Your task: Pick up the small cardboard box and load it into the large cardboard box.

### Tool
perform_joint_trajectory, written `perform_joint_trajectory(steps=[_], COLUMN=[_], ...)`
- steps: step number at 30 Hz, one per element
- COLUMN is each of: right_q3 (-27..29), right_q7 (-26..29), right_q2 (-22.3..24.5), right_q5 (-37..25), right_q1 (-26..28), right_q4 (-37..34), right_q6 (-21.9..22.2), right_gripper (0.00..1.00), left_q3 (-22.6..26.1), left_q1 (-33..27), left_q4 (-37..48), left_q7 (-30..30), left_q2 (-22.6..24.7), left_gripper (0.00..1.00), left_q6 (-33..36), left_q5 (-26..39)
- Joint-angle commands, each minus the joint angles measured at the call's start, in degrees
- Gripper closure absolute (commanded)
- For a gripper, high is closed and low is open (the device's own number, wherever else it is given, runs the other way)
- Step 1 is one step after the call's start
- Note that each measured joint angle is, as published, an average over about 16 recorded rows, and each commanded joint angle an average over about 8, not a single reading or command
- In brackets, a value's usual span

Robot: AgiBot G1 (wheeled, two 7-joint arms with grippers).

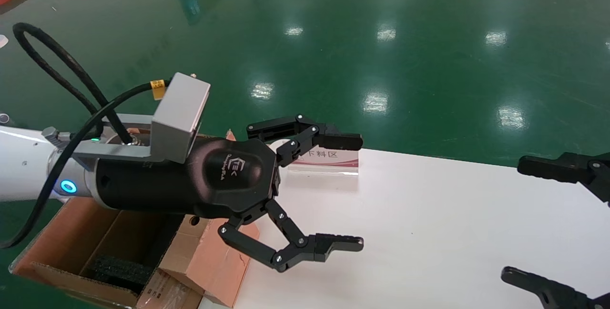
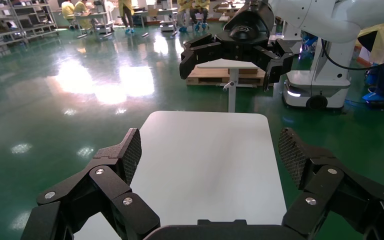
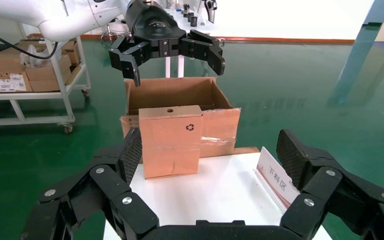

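The small cardboard box (image 3: 170,141) is seen standing upright on the table (image 1: 429,232), leaned against the large cardboard box (image 3: 180,95) at the table's end. The left pincer (image 1: 333,194) is held wide open and empty above that carton's near edge. The right pincer (image 1: 548,223) is spread open, empty, well apart from the carton.

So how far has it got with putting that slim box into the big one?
Nothing looks done yet. The slim brown cardboard box stands upright on the white table, against the big open brown carton. The left gripper hovers open above them, holding nothing; the right gripper is open at the table's other end. Grasping and loading remain.
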Motion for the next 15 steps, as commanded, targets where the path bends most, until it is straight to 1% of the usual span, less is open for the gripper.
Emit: perform_joint_trajectory(steps=[1, 9, 15], right_q3=[0.00, -0.01, -0.04], right_q7=[0.00, -0.01, -0.03], right_q2=[0.00, 0.00, 0.00], right_q5=[0.00, 0.00, 0.01], right_q1=[0.00, 0.01, 0.03], right_q4=[0.00, -0.02, -0.05], right_q6=[0.00, 0.00, -0.01], right_gripper=[0.00, 0.00, 0.00], left_q3=[0.00, 0.21, 1.60], left_q1=[0.00, -0.05, -1.26], left_q4=[0.00, -0.14, -1.51], left_q7=[0.00, -0.34, -2.97], left_q2=[0.00, -0.26, -1.49], left_gripper=[0.00, 0.00, 0.00], left_q6=[0.00, -0.25, -1.38], left_q5=[0.00, 0.60, 4.09])
